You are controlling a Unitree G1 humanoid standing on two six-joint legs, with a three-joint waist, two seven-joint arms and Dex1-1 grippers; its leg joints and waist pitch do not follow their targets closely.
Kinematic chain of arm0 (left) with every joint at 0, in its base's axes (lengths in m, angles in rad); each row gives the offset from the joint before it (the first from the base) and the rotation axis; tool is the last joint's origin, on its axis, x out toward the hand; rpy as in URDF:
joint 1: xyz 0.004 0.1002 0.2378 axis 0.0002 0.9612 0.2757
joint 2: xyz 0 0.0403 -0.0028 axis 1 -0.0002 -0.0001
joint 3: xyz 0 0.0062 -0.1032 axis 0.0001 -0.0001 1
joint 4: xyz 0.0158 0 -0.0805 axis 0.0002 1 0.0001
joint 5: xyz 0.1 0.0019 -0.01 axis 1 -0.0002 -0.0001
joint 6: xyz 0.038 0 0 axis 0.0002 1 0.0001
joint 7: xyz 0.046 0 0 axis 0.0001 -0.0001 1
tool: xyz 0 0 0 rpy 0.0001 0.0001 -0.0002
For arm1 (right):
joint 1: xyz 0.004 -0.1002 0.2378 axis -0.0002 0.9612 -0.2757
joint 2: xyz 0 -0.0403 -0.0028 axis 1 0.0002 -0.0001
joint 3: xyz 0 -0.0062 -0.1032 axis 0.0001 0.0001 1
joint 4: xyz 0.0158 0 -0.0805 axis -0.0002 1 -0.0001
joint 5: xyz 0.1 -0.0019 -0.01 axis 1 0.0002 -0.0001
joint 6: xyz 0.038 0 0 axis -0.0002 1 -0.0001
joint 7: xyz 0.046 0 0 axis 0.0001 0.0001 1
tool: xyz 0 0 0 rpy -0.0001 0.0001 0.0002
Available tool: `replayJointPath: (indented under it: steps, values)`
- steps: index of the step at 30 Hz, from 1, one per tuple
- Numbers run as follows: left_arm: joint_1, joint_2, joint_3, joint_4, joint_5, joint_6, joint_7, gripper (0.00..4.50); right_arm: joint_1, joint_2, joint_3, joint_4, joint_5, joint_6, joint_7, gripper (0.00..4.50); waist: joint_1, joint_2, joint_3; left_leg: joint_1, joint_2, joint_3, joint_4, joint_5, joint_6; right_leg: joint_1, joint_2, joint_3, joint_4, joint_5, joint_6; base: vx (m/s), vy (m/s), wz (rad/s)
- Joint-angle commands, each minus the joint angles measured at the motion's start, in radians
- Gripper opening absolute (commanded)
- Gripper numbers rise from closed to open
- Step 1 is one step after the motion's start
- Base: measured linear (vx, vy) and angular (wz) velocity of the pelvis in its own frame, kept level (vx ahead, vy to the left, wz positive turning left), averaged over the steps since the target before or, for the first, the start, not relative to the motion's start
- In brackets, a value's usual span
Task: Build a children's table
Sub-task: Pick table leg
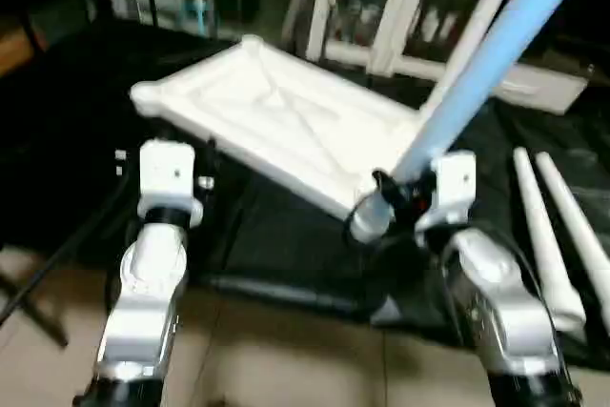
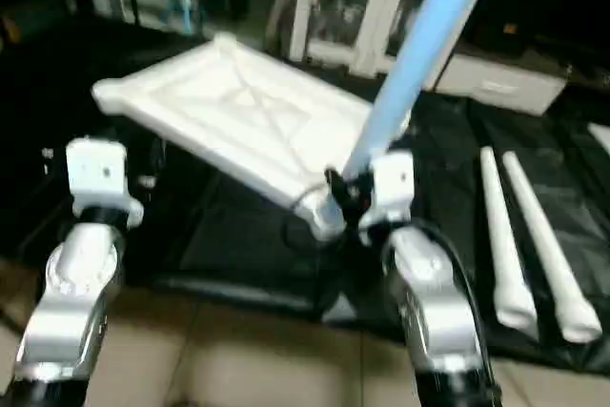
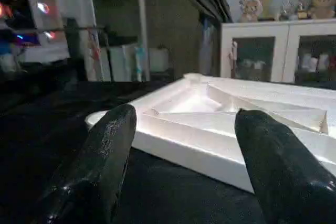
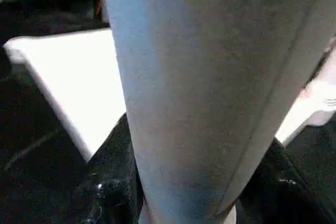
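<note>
While the table top (image 1: 286,116) lies ribbed side up on black cloth (image 1: 276,235), right gripper (image 1: 400,193) clamped on a smooth tapered leg (image 1: 486,54) angled toward 1 o'clock, left gripper (image 3: 181,150) fingers apart, glossy black, two spare legs (image 1: 562,235) at 3 o'clock.

No readable text for you here. You find no lettering, numbers, brand marks or signs on any surface in these views. Table top (image 1: 276,111), underside up: bare white plastic, ribs only, no moulded mark you can make out. Held leg (image 2: 419,40) and the two legs lying on the black cloth (image 1: 562,235): plain. Wrist housings on both arms: plain white, no label legible. Cabinet (image 3: 273,51) behind: figurines on top and items behind glass, nothing you can read. Red and blue lights at far left of left wrist view: glow only, no characters.
</note>
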Motion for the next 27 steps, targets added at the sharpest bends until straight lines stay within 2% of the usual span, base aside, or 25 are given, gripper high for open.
replayJointPath:
  steps: [1,3,4,5,6,7,8,9,10,11,12,13,14,15,16,17,18,19,20,22,23,24,25,26,27]
  values:
    - [-0.021,-0.036,-0.061,0.013,0.011,-0.009,0.0,3.41,0.024,-0.016,-0.056,-0.011,0.001,-0.005,-0.019,1.86,-0.051,0.03,-0.062,0.087,0.109,-0.068,-0.168,-0.312,0.216,-0.105,-0.024,0.018,-0.026,0.143,0.009,0.151,0.033,-0.05]
    - [-0.021,-0.04,-0.066,0.011,0.009,-0.008,-0.005,3.41,0.031,-0.014,-0.054,-0.014,0.0,-0.005,-0.02,1.86,-0.065,-0.005,-0.063,0.059,0.062,-0.017,-0.158,-0.284,0.212,-0.071,-0.046,0.046,-0.104,0.179,-0.019,0.168,0.002,-0.03]
    - [-0.02,-0.04,-0.073,0.011,0.012,-0.011,-0.014,3.41,0.047,-0.012,-0.046,-0.022,0.0,-0.005,-0.015,1.86,-0.014,-0.059,-0.045,-0.012,-0.046,0.033,-0.013,-0.256,0.16,0.045,-0.145,0.195,-0.249,-0.379,-0.06,0.196,-0.065,0.05]
    - [-0.02,-0.038,-0.074,0.012,0.012,-0.014,-0.018,3.41,0.052,-0.012,-0.043,-0.024,0.0,-0.006,-0.013,1.86,-0.002,-0.065,-0.065,-0.038,-0.053,0.018,0.05,-0.174,0.151,0.091,-0.192,0.239,-0.267,-0.54,-0.107,0.196,-0.065,0.05]
    - [-0.021,-0.036,-0.072,0.014,0.012,-0.015,-0.02,3.41,0.055,-0.011,-0.042,-0.025,0.0,-0.006,-0.013,1.86,0.016,-0.059,-0.077,-0.11,-0.039,-0.024,0.096,-0.057,0.111,0.145,-0.206,0.253,-0.243,-0.521,-0.179,0.214,-0.032,-0.01]
    - [-0.021,-0.036,-0.072,0.015,0.012,-0.017,-0.02,3.41,0.055,-0.011,-0.042,-0.025,0.0,-0.006,-0.013,1.86,0.021,-0.055,-0.081,-0.134,-0.04,-0.035,0.106,-0.014,0.087,0.156,-0.194,0.25,-0.229,-0.408,-0.215,0.231,-0.002,-0.07]
    - [-0.025,-0.033,-0.064,0.023,0.011,-0.019,-0.019,3.41,0.054,-0.01,-0.044,-0.024,0.003,-0.004,-0.015,1.86,0.015,-0.029,-0.068,-0.157,-0.016,-0.045,0.098,0.106,0.036,0.134,-0.175,0.187,-0.233,-0.154,-0.326,0.231,-0.002,-0.07]
    - [-0.026,-0.032,-0.062,0.025,0.011,-0.019,-0.019,3.41,0.053,-0.01,-0.044,-0.024,0.003,-0.004,-0.016,1.86,0.015,-0.029,-0.068,-0.157,-0.016,-0.045,0.098,0.106,0.036,0.134,-0.175,0.187,-0.233,-0.154,-0.326,0.21,0.018,0.01]
    - [-0.031,-0.033,-0.05,0.032,0.013,-0.011,-0.01,3.41,0.05,-0.01,-0.044,-0.019,0.005,0.0,-0.019,1.86,0.007,0.021,-0.067,-0.133,0.016,-0.03,-0.04,0.244,0.063,0.104,-0.076,0.07,-0.232,-0.184,-0.271,0.214,0.061,0.11]
    - [-0.038,-0.041,-0.031,0.042,-0.002,-0.014,-0.005,3.41,0.044,-0.012,-0.043,-0.013,0.003,0.006,-0.02,1.86,-0.003,0.047,-0.062,-0.089,0.021,-0.023,-0.086,0.212,0.06,0.084,-0.034,0.032,-0.233,-0.205,-0.211,0.214,0.061,0.11]
    - [-0.038,-0.042,-0.029,0.043,-0.006,-0.016,-0.006,3.41,0.044,-0.013,-0.042,-0.012,0.003,0.006,-0.02,1.86,-0.059,0.074,-0.063,-0.042,0.101,-0.13,-0.145,-0.042,0.128,0.011,0.046,0.002,-0.068,-0.137,-0.097,0.202,0.107,0.04]
    - [-0.039,-0.04,-0.027,0.043,-0.016,-0.015,-0.016,3.41,0.041,-0.015,-0.038,-0.008,0.001,0.01,-0.017,1.86,-0.067,0.061,-0.099,0.04,0.141,-0.169,-0.12,-0.019,0.224,-0.045,0.028,0.021,-0.032,-0.103,-0.051,0.213,0.092,0.06]
    - [-0.04,-0.029,-0.034,0.053,-0.007,-0.009,-0.019,3.41,0.036,-0.02,-0.024,0.004,-0.006,0.012,-0.001,1.86,-0.057,0.052,-0.109,0.043,0.135,-0.161,-0.055,0.43,0.382,-0.111,0.005,0.045,0.008,0.047,0.056,0.213,0.092,0.06]
    - [-0.04,-0.028,-0.035,0.053,-0.007,-0.009,-0.02,3.41,0.035,-0.021,-0.024,0.005,-0.006,0.012,0.0,1.86,-0.044,0.049,-0.113,0.035,0.122,-0.152,-0.031,0.709,0.398,-0.124,-0.001,0.054,0.006,0.118,0.091,0.216,0.052,0.08]
    - [-0.042,-0.021,-0.038,0.063,0.0,-0.014,-0.016,3.41,0.033,-0.023,-0.017,0.012,-0.009,0.008,0.008,1.86,-0.036,0.02,-0.126,0.038,0.107,-0.137,0.011,1.227,0.379,-0.154,-0.026,0.089,-0.025,0.295,0.143,0.071,0.03,-0.13]
    - [-0.043,-0.023,-0.03,0.067,-0.006,-0.018,-0.011,3.41,0.031,-0.022,-0.015,0.012,-0.008,0.008,0.009,1.86,-0.035,0.002,-0.125,0.022,0.083,-0.124,0.022,1.339,0.338,-0.149,-0.039,0.114,-0.06,0.396,0.133,0.071,0.03,-0.13]
    - [-0.044,-0.02,-0.028,0.065,0.006,-0.014,-0.001,3.41,0.029,-0.018,-0.019,0.01,-0.004,0.01,0.005,1.86,-0.044,-0.065,-0.119,-0.064,-0.015,-0.064,0.035,1.051,0.222,-0.104,-0.064,0.16,-0.115,0.649,0.094,-0.086,0.0,-0.18]
    - [-0.045,-0.018,-0.025,0.062,0.017,-0.003,0.011,3.41,0.026,-0.014,-0.024,0.008,0.0,0.012,0.0,1.86,-0.025,-0.055,-0.099,-0.1,-0.047,-0.028,0.0,0.647,0.171,-0.063,-0.048,0.138,-0.127,0.672,-0.06,-0.076,-0.011,0.08]
    - [-0.047,-0.021,-0.02,0.063,0.022,-0.005,0.018,3.41,0.024,-0.012,-0.025,0.007,0.001,0.014,-0.002,1.86,-0.035,-0.049,-0.113,-0.112,-0.041,-0.02,-0.017,0.421,0.171,-0.027,-0.036,0.123,-0.116,0.626,-0.243,-0.076,-0.011,0.08]
    - [-0.049,-0.027,-0.013,0.066,0.024,-0.008,0.022,3.41,0.021,-0.012,-0.024,0.008,0.002,0.015,-0.005,1.86,-0.05,-0.008,-0.109,-0.106,0.013,-0.042,-0.056,0.299,0.229,-0.037,-0.009,0.056,-0.134,0.41,-0.432,-0.023,-0.037,0.0]
    - [-0.052,-0.032,-0.01,0.069,0.024,-0.006,0.023,3.41,0.017,-0.011,-0.023,0.011,0.002,0.015,-0.008,1.86,-0.061,0.006,-0.11,-0.094,0.053,-0.067,-0.073,0.278,0.275,-0.05,0.0,0.03,-0.133,0.306,-0.426,-0.046,-0.073,-0.01]
    - [-0.054,-0.037,-0.011,0.07,0.026,0.002,0.024,3.41,0.014,-0.012,-0.022,0.014,0.002,0.015,-0.009,1.86,-0.076,0.026,-0.116,-0.066,0.178,-0.136,-0.111,0.276,0.38,-0.075,0.001,-0.013,-0.088,0.094,-0.291,-0.062,-0.1,0.0]
    - [-0.054,-0.039,-0.012,0.071,0.027,0.006,0.025,3.41,0.012,-0.012,-0.022,0.016,0.003,0.015,-0.01,1.86,-0.083,0.029,-0.11,-0.055,0.22,-0.16,-0.119,0.281,0.427,-0.119,0.004,-0.018,-0.005,-0.053,-0.134,-0.067,-0.106,-0.01]
    - [-0.056,-0.04,-0.015,0.073,0.031,0.012,0.025,3.41,0.009,-0.013,-0.022,0.019,0.003,0.015,-0.008,1.86,-0.08,0.028,-0.104,-0.064,0.219,-0.155,-0.127,0.266,0.433,-0.131,0.001,-0.012,0.021,-0.085,-0.093,-0.067,-0.106,-0.01]
    - [-0.056,-0.041,-0.017,0.073,0.032,0.009,0.026,3.41,0.007,-0.013,-0.02,0.02,0.003,0.015,-0.007,1.86,-0.083,0.016,-0.106,-0.043,0.209,-0.17,-0.119,0.296,0.486,-0.151,-0.014,0.028,0.025,-0.092,-0.083,-0.063,-0.13,-0.03]
